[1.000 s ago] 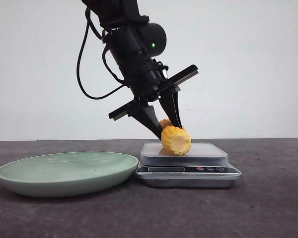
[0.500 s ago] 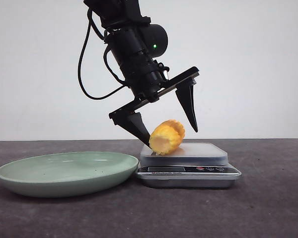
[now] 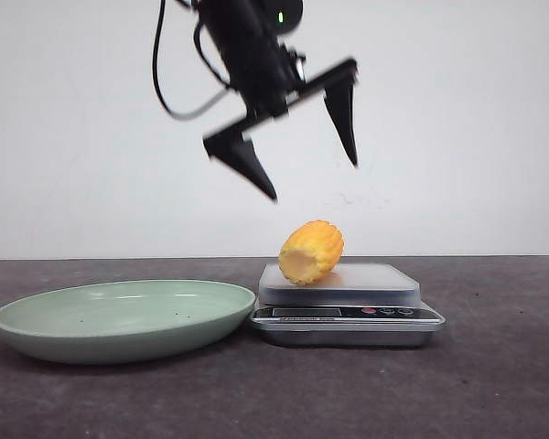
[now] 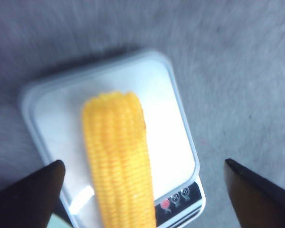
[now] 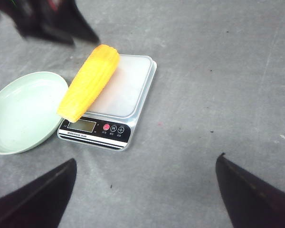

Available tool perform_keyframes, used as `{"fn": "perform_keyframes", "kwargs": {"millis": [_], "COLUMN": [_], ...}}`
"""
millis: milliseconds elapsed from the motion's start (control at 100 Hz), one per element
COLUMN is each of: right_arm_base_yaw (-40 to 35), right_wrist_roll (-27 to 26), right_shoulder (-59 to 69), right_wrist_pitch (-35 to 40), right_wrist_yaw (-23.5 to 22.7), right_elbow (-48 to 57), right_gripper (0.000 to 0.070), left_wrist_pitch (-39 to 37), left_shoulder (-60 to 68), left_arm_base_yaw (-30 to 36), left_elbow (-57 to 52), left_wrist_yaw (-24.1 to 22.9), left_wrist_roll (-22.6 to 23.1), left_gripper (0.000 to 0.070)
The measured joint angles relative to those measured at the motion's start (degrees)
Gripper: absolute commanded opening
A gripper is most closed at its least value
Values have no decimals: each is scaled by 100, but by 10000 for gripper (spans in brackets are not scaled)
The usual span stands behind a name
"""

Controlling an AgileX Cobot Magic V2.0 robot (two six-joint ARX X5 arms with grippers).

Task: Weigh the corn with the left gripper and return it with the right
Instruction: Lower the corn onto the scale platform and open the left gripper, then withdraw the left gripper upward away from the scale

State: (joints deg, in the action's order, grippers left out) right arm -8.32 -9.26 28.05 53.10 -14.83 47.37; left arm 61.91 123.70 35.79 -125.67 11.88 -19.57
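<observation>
Corn [image 3: 311, 252]: laid on scale [image 3: 348, 297], directly below left gripper [image 3: 313, 178], whose jaws are spread; right gripper [image 5: 145, 199] likewise spread.

Plain white wall [image 3: 467, 119] behind — dark grey, faintly speckled tabletop [image 3: 494, 384] below.

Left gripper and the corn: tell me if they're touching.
Apart. The front view shows the left gripper open and raised, with bare wall between its fingertips and the corn, which lies on the scale.

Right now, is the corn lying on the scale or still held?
On the scale. The corn lies on its platform; the open left gripper hangs above it.
</observation>
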Motion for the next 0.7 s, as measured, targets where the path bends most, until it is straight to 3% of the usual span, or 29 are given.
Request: {"fn": "perform_keyframes", "kwargs": {"millis": [60,120,200,360,490,700], "right_arm_base_yaw": [0,0,0,0,0,0], "right_wrist_roll": [7,22,33,50,94,240], "right_shoulder": [0,0,0,0,0,0], "right_wrist_pitch": [2,2,4,4,9,214], "right_wrist_yaw": [0,2,2,4,2,4], "right_elbow": [0,0,0,0,0,0], "right_gripper": [592,592,591,592,592,592], "left_wrist_pitch": [334,678,1147,1939,1969,1969], "left_shoulder": [0,0,0,0,-66,-1027], "left_arm_base_yaw": [0,0,-2,26,157,446], "left_elbow": [-415,-874,-1545,-3014,-4286,-4806], "left_wrist_yaw": [-269,-492,-590,-597,-597,-590], "left_wrist_roll": [101,173,251,400,448,463], "left_gripper": [572,433,346,347,345,341]}}
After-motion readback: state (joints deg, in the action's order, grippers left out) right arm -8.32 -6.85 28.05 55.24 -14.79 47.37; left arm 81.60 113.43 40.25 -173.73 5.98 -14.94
